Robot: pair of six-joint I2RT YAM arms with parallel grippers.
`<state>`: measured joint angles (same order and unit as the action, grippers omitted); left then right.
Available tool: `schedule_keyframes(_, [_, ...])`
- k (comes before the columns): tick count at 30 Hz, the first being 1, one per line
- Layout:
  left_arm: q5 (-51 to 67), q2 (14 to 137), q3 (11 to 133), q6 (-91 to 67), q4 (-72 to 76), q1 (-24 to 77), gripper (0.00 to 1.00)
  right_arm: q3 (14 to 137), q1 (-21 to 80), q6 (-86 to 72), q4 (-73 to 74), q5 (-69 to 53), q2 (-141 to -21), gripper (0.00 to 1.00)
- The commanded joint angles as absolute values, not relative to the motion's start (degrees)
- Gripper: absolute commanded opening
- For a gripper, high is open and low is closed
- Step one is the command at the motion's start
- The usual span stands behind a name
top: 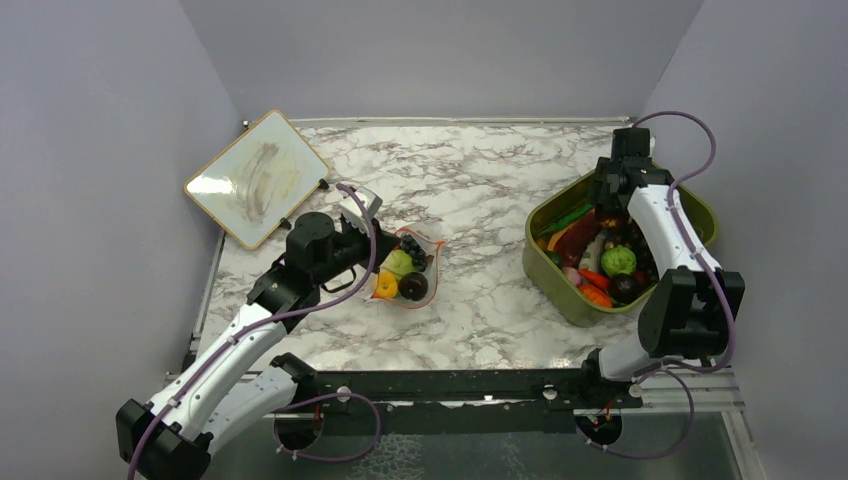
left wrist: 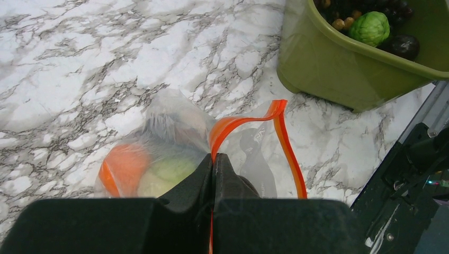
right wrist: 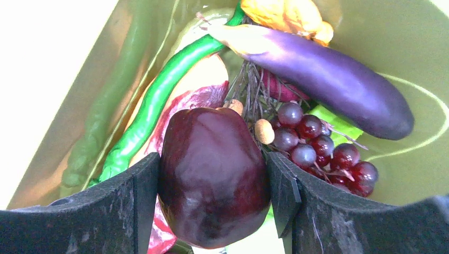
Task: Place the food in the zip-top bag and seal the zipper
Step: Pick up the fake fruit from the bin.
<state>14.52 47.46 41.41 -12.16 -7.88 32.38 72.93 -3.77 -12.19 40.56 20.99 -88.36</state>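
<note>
**A:** Where is the clear crinkly plastic zip-top bag (left wrist: 177, 116)?

**B:** Lying on the white marble-patterned table (top: 480, 200), left of centre. Inside it are a light-green cabbage-like ball (top: 397, 263), an orange piece (top: 385, 285), a brown round piece (top: 413, 286) and dark purple grapes (top: 413, 248).

**A:** And the left claw (left wrist: 213, 159)?

**B:** Clenched on one side of the red-orange zipper strip (left wrist: 225, 128). From the pinch the strip runs away towards the olive-green plastic bin (top: 560, 290), bowed into a loop, so I judge the mouth unsealed (how wide it gapes, I cannot tell).

**A:** The right claw (right wrist: 213, 164)?

**B:** Down in the bin, grasping a glossy dark-maroon round fruit (right wrist: 212, 196) between both fingers, with a purple aubergine and red grapes beyond it.

**A:** So what does the next move turn on?

**B:** The bag lies well apart from the bin, off to the right arm's left. The left arm is the nearer and holds the mouth, so the fruit would have to cross the table to reach that opening. Sealing would then mean running along the strip's length.
</note>
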Motion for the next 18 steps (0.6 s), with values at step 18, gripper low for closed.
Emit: schedule_keyframes(18, [14.9, 46.9, 40.5, -12.1, -6.3, 33.4, 0.00, 76.8, -3.6, -10.6, 45.8, 15.8, -72.8, 0.54])
